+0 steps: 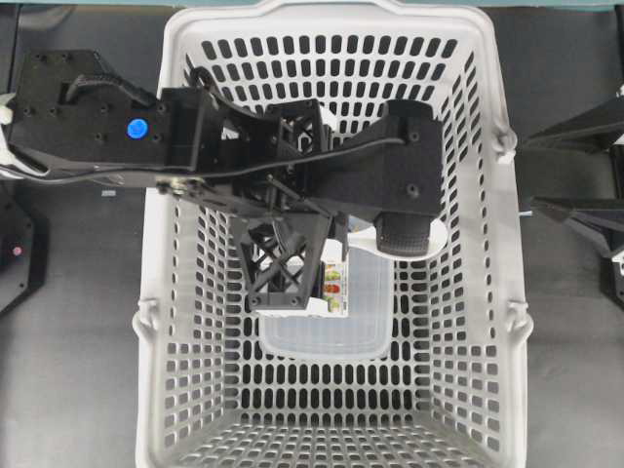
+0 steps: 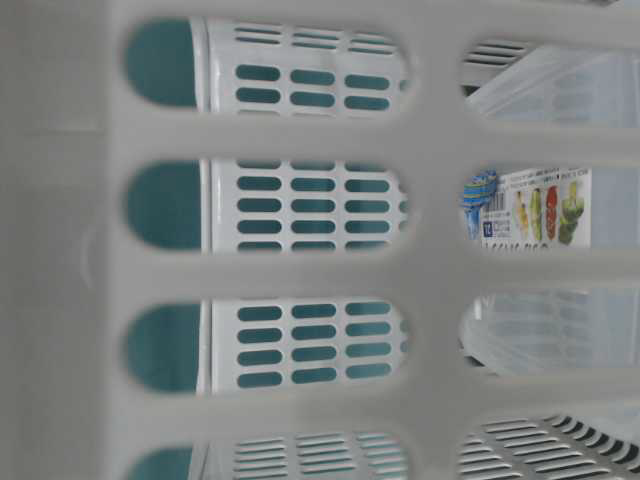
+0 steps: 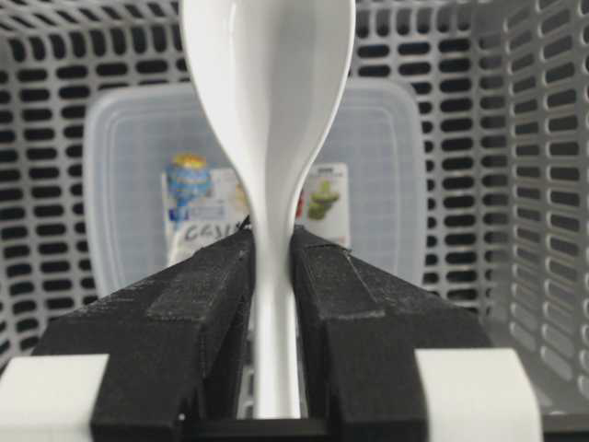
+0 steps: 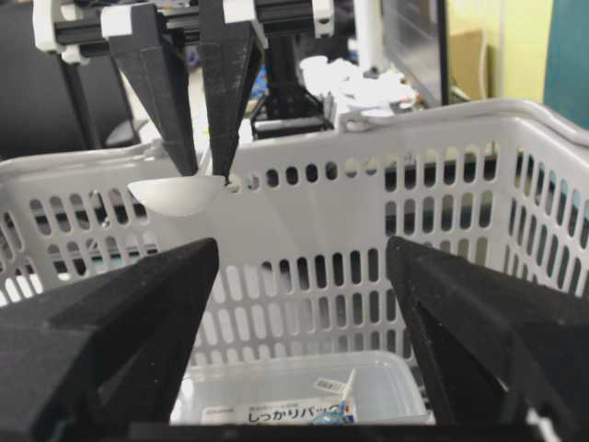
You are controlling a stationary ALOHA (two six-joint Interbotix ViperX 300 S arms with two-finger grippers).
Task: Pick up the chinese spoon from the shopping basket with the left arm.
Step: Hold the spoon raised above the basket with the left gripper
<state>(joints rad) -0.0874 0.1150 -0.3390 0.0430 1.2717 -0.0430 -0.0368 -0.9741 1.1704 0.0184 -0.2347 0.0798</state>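
Glossy smooth white chinese spoon (image 3: pixel 267 120), matt grey plastic shopping basket (image 1: pixel 166 322) (slotted lattice), clear plastic container (image 3: pixel 396 184).

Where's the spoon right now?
The spoon is clamped by its handle in the left gripper, lifted above the clear container inside the basket; in the right wrist view its bowl sits level with the basket's rim.

The label (image 4: pixel 294 412) on the clear container (image 4: pixel 304 387) in the shopping basket (image 4: pixel 386 230) reads Japanese "しっかりパック".
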